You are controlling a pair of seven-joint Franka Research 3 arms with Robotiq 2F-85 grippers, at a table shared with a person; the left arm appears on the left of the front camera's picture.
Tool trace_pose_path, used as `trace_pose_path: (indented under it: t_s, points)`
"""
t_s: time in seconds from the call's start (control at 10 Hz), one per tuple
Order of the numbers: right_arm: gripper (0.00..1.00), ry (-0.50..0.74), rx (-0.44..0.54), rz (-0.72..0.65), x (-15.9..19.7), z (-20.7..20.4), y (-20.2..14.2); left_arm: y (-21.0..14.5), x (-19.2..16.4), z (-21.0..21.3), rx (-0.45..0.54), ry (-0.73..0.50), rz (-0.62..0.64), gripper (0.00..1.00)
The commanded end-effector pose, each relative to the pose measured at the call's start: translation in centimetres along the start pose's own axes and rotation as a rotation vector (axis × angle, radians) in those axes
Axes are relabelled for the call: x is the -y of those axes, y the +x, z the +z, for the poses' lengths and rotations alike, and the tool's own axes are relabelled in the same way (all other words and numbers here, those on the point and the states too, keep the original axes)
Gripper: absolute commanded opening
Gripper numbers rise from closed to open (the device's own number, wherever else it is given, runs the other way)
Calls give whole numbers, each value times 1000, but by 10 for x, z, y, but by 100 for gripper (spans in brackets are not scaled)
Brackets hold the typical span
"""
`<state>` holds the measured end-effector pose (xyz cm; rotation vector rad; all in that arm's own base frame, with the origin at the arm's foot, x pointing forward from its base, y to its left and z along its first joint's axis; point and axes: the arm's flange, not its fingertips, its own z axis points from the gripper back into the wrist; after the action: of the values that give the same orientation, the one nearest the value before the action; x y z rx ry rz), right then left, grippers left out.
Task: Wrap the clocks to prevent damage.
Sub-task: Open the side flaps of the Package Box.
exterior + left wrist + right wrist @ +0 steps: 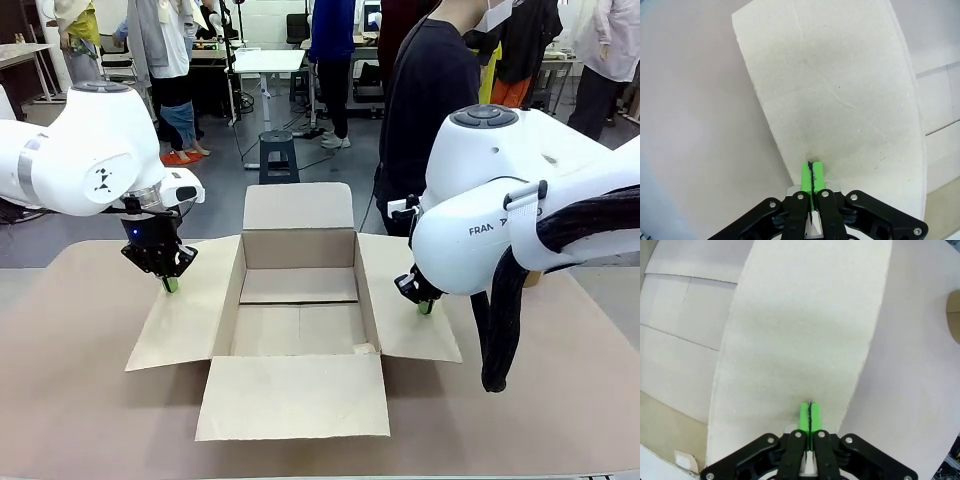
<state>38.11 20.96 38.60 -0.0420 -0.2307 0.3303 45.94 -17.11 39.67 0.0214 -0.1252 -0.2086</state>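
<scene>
Left wrist view shows me the left gripper [813, 166], jaws clenched empty, tips on the left flap [840, 90] of the cardboard box [300, 248]. The right gripper [810, 409] is clenched empty too, on the right flap [805, 315]; the box stands open on the bench [80, 400].

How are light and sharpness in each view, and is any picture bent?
Front view: even light, sharp, mild shade in the box. Left wrist view: wide-angle bend curves the left flap; left gripper sharp. Right wrist view: same bend on the right flap; right gripper sharp.
</scene>
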Motion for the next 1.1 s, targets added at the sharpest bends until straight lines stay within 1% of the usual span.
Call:
trace_pose_path:
  t_s: [0.0,0.3,0.4,0.5,1.0]
  points:
    - [1,45,13,3,2,-6,-2,-3,5,-10,2,-29,25,0]
    - [1,64,19,10,5,-5,-1,-3,5,-13,-4,-36,23,0]
    - [1,84,35,43,8,0,1,-3,3,-10,5,-42,23,0]
    - [1,12,6,-2,2,-2,1,-2,4,-12,-18,-15,6,0]
    - [1,12,6,-2,2,-2,1,-2,4,-12,-18,-15,6,0]
